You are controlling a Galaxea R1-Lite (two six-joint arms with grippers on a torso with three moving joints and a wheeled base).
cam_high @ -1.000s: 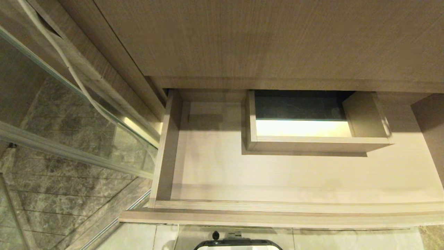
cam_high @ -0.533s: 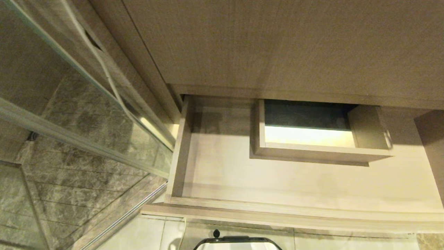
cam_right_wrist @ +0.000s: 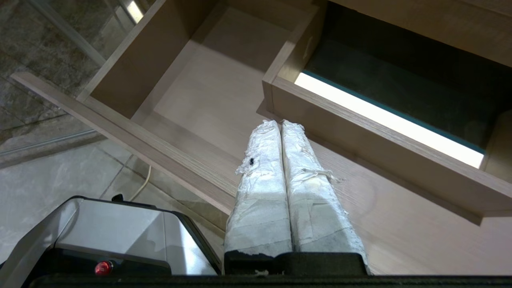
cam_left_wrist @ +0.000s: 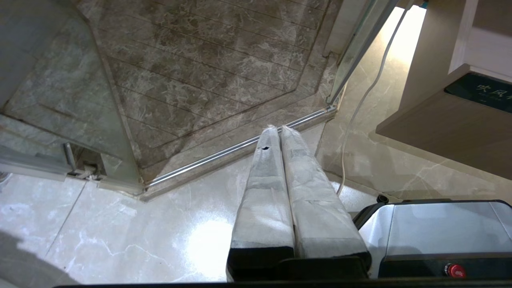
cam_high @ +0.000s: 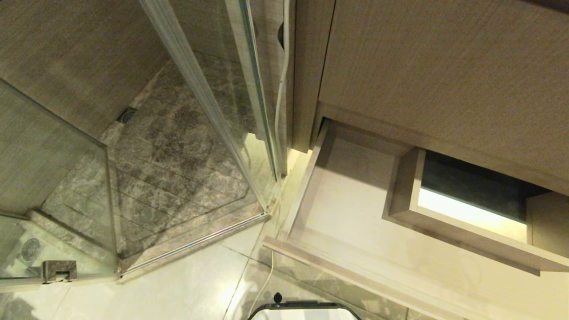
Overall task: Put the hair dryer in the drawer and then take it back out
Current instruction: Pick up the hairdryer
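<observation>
The drawer (cam_high: 342,262) stands pulled open under the wood-grain vanity, at the right of the head view, and nothing lies on the part of its light beige floor that shows. A boxed cutout (cam_high: 462,233) sits at its middle back. The hair dryer is out of view in every frame. My right gripper (cam_right_wrist: 280,122) is shut and holds nothing, hanging over the drawer's front part (cam_right_wrist: 192,160). My left gripper (cam_left_wrist: 279,128) is also shut and holds nothing, above the pale floor tiles near the shower's threshold rail. Neither arm shows in the head view.
A glass shower enclosure (cam_high: 209,111) with a grey marble floor fills the left. A white cable (cam_high: 281,89) hangs down between the glass and the vanity's side. My base (cam_high: 304,311) shows at the bottom edge. A dark label (cam_left_wrist: 480,92) sits on the drawer's outer front.
The whole head view has swung toward the shower, so the drawer now sits at the right and looks tilted. That is the camera moving. Nothing in the scene has shifted.
</observation>
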